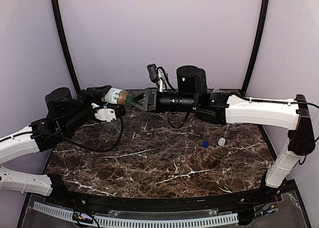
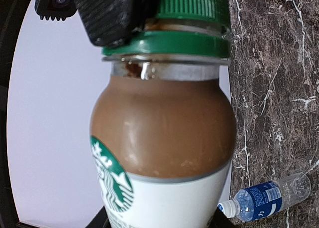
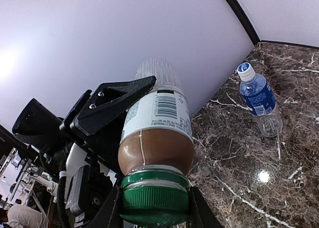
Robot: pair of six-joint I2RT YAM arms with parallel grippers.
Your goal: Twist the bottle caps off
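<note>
The short bottle with brown contents [image 1: 115,95] is held on its side above the back left of the table. My left gripper [image 1: 104,97] is shut on its white-labelled body [image 2: 159,133]. My right gripper [image 1: 130,101] is shut on its green cap [image 3: 155,198], one finger on each side; the cap also shows in the left wrist view [image 2: 192,13]. A gap shows between the cap and its green ring. A blue-labelled bottle [image 3: 259,101] stands on the table with its white cap [image 2: 227,206] on. A loose blue cap [image 1: 205,144] and a loose white cap [image 1: 221,141] lie at the middle right.
The table is dark brown marble [image 1: 149,163] with a pale curved backdrop close behind the grippers. A clear bottle [image 1: 217,92] stands partly hidden behind my right arm. Something clear [image 1: 110,125] stands under my left wrist cable.
</note>
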